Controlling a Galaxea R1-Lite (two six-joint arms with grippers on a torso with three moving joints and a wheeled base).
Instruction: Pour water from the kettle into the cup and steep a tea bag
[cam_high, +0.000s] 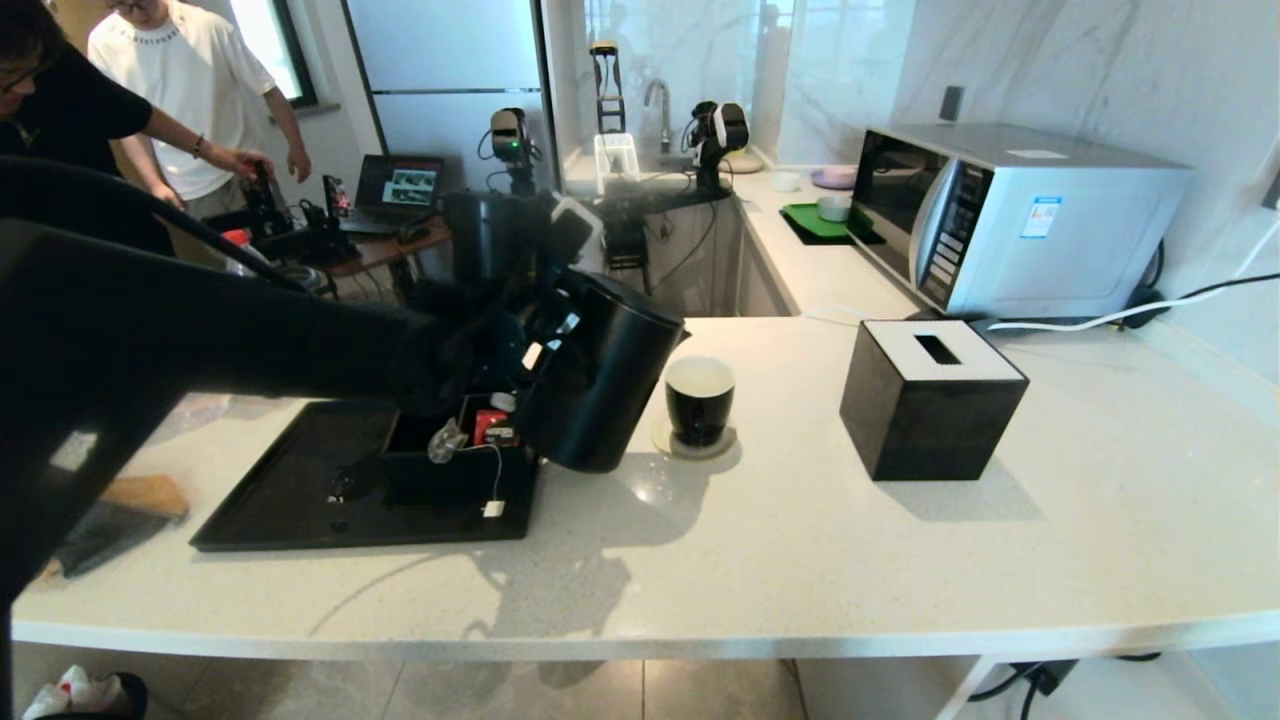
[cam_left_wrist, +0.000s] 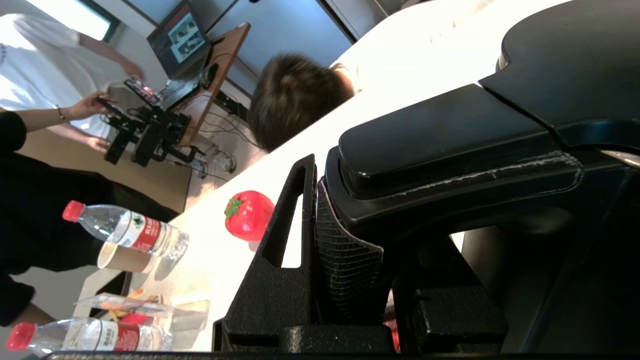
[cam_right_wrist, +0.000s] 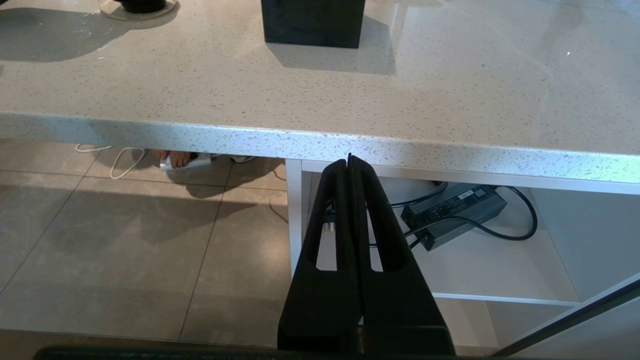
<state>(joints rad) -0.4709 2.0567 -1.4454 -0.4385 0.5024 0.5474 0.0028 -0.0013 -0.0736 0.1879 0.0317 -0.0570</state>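
The matte black kettle (cam_high: 600, 390) hangs tilted over the counter, its top leaning toward the cup (cam_high: 699, 398). Its spout is close above the cup's left rim; I cannot make out any water. The cup is black with a white inside and stands on a pale coaster (cam_high: 700, 447). My left gripper (cam_left_wrist: 370, 210) is shut on the kettle's handle (cam_left_wrist: 450, 135). The tea bag (cam_high: 447, 440) lies on the edge of a small black box (cam_high: 450, 475), its string hanging down to a white tag (cam_high: 492, 508). My right gripper (cam_right_wrist: 350, 160) is shut and empty, parked higher than the counter top.
A black tray (cam_high: 290, 500) holds the box, which also has a red sachet (cam_high: 488, 422) in it. A black tissue box (cam_high: 930, 395) stands right of the cup, and a microwave (cam_high: 1000, 215) behind it. A strawberry (cam_left_wrist: 248, 215), bottles (cam_left_wrist: 125, 230) and a paper cup (cam_left_wrist: 120, 259) lie far left.
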